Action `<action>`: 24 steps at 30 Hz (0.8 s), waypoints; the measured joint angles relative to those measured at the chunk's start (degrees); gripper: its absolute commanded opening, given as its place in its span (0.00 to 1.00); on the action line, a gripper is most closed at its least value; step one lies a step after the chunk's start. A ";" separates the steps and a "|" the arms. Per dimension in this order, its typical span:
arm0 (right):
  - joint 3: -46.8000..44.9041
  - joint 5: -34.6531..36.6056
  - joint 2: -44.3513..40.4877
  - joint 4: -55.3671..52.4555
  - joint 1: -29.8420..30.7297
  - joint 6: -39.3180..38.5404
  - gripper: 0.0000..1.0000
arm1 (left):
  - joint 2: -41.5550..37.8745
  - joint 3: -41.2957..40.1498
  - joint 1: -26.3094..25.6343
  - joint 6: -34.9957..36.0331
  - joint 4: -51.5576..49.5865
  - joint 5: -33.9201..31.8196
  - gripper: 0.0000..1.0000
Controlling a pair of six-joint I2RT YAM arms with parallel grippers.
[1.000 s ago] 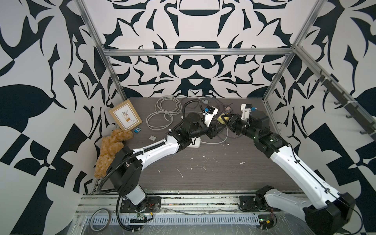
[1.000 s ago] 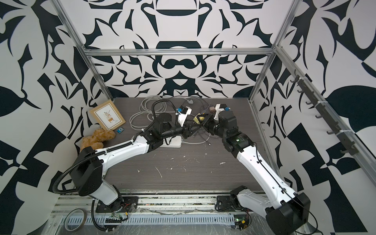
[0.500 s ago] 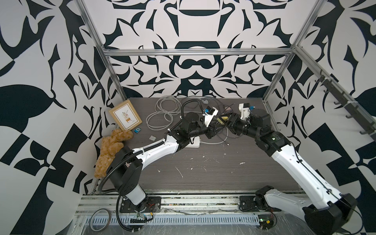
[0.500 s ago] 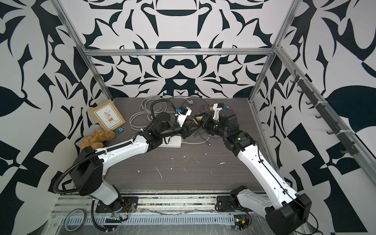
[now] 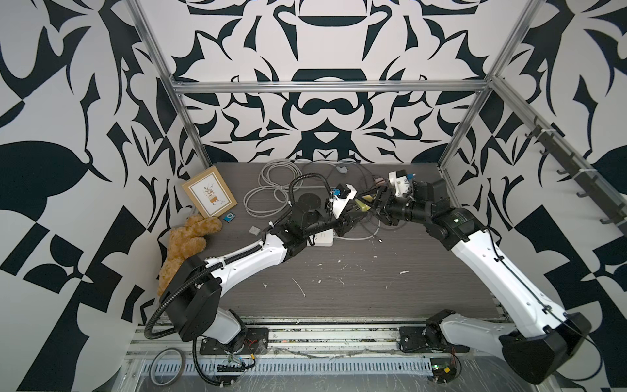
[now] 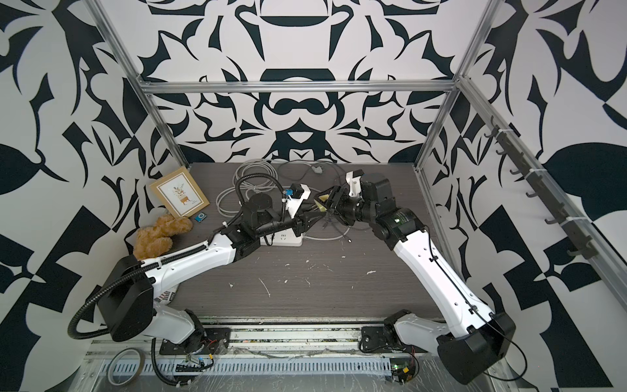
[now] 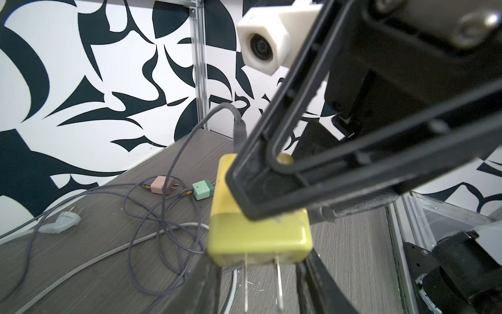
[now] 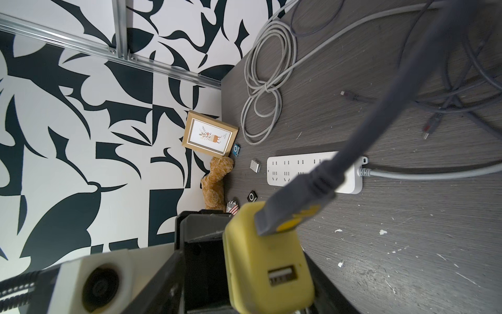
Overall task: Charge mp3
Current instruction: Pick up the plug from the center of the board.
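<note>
Early going, I judge. The left end effector [image 7: 258,274] is clamped on a yellow charger [image 7: 258,239] with a grey cable [image 8: 317,185] plugged in, held above the tabletop [image 5: 339,288]. The right end effector [image 5: 378,203] has its fingers apart beside it. The charger is not yet in the power strip [image 8: 293,171]. The mp3 [image 5: 229,217] lies unconnected at nine o'clock from the strip, beside the picture frame [image 5: 209,193].

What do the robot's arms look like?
The left arm and right arm have white shells with black joints and black fingers. A ribbed black hose loops off the left; a thin black cable runs along the right.
</note>
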 measured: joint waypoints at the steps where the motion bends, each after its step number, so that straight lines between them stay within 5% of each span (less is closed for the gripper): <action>1: 0.02 -0.13 0.17 -0.31 -0.11 0.11 0.47 | -0.20 -0.15 0.00 0.07 0.15 0.02 0.14; 4: 0.07 -0.59 0.81 -0.31 -0.22 0.42 0.25 | -0.37 -0.24 0.04 -0.04 0.52 0.46 0.15; 10: 0.04 -1.05 1.14 -0.26 -0.48 1.11 0.11 | -0.48 -1.36 0.70 -0.42 1.62 0.83 0.22; 13: 0.04 -0.92 1.14 0.00 -0.48 1.27 0.09 | -0.48 -1.42 0.63 -0.85 2.23 1.18 0.66; 15: -0.24 -0.87 1.07 0.33 -0.48 1.27 0.06 | -0.48 -1.53 0.31 -1.31 2.91 1.53 0.82; 19: -1.88 -0.72 0.68 1.42 -0.48 1.29 0.03 | -0.48 -1.57 -0.04 -2.43 3.15 1.64 0.89; 24: -2.89 -0.68 0.07 2.16 -0.48 1.31 0.02 | -0.15 -1.20 -0.07 -3.37 3.04 0.61 0.86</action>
